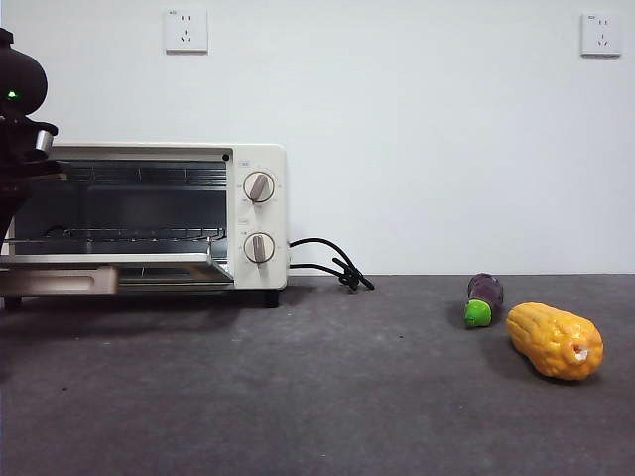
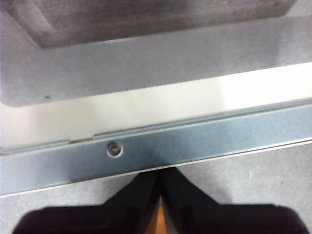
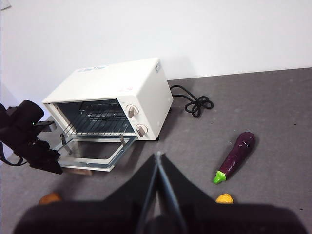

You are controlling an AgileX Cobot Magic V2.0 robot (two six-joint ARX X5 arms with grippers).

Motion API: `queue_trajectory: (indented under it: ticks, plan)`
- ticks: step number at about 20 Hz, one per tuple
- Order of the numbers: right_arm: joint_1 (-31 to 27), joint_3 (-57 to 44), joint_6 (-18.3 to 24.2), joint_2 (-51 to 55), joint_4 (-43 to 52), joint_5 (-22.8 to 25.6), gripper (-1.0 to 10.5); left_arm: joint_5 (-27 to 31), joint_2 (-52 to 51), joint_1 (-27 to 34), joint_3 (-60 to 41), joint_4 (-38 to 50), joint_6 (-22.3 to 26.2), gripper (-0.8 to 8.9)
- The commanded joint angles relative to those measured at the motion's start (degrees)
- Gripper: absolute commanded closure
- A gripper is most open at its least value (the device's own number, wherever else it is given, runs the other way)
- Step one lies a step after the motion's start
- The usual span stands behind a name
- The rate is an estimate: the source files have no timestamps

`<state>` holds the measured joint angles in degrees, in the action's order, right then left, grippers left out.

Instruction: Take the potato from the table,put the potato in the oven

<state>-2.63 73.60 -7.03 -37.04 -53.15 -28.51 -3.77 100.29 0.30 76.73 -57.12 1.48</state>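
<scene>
Front view: the oven (image 1: pixel 164 216) stands on the table (image 1: pixel 327 397) with its door (image 1: pixel 109 273) partly lowered and the wire rack (image 1: pixel 129 236) bare. A dark arm (image 1: pixel 22 119) hangs at the oven's open mouth, over the door's outer end. The cord (image 1: pixel 332 263) trails from the oven's knob side. Well apart on that same side lie the eggplant (image 1: pixel 483 298) and, just beside it, the corn (image 1: pixel 554 340). The potato does not show here.

Left wrist view: the left gripper (image 2: pixel 159 192) hovers directly over the door's metal frame (image 2: pixel 146 151), by a screw (image 2: pixel 114 149); its jaws are pressed together with nothing between them (an orange patch low in the slit cannot be identified).

Right wrist view: the right gripper (image 3: pixel 158 163) hangs high above the table, in front of the oven, jaws closed and empty. The left arm (image 3: pixel 29 139) sits at the door's far end from the knobs. The potato (image 3: pixel 50 198) lies on the table in front of the door, near that arm, partly hidden. The eggplant (image 3: pixel 236 156) and a sliver of corn (image 3: pixel 224 198) lie off the oven's knob side.
</scene>
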Motion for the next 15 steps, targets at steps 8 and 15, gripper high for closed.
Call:
queue_trajectory:
  ticks: [8,15]
  plan:
    - [-0.02,0.22,1.29,0.17,-1.33,-0.07,9.5,0.39,-0.09,-0.66,0.87,-3.13,1.75,8.19]
    - [-0.02,0.22,1.29,0.04,-3.85,-3.96,9.5,0.33,-4.04,-2.32,0.87,-3.1,1.77,8.19]
